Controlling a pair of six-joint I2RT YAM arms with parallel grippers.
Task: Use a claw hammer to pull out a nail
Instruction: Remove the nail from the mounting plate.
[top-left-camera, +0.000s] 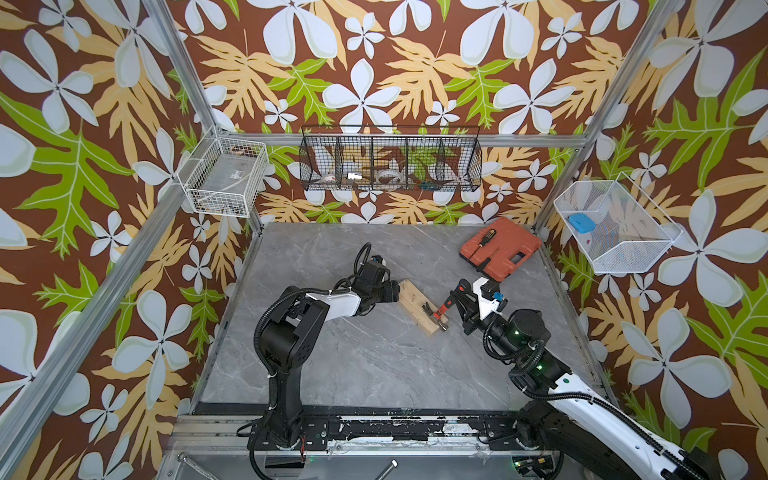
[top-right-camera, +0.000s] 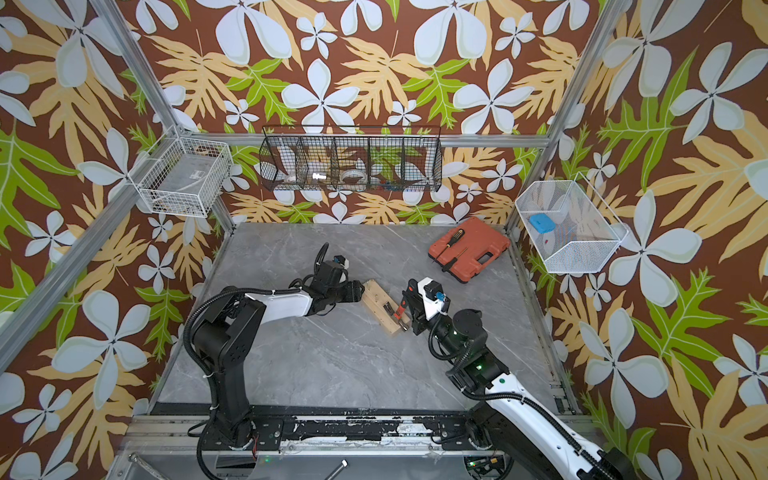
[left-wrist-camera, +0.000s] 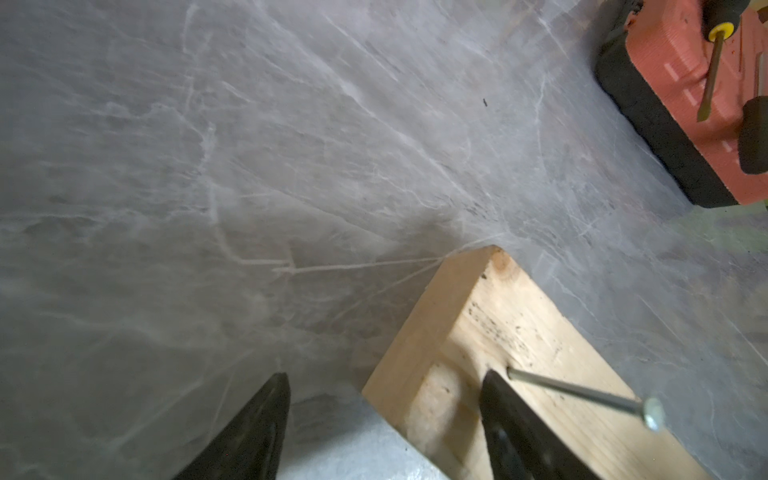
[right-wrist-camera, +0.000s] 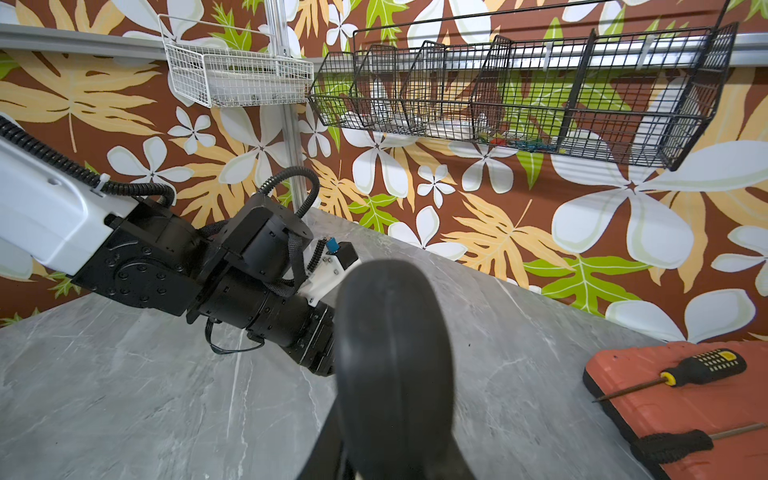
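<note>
My right gripper (top-left-camera: 458, 306) is clenched on the claw hammer (top-left-camera: 435, 318), its head on the wooden block (top-left-camera: 411, 299); I judge it head-heavy and stiff, best held low on the rubber handle; left gripper (left-wrist-camera: 386, 376) is spread apart

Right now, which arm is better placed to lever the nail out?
Right: the right gripper is shut on the handle of the claw hammer, whose head lies on the wooden block. The left gripper stands open at the block's far end, without a tool.
</note>
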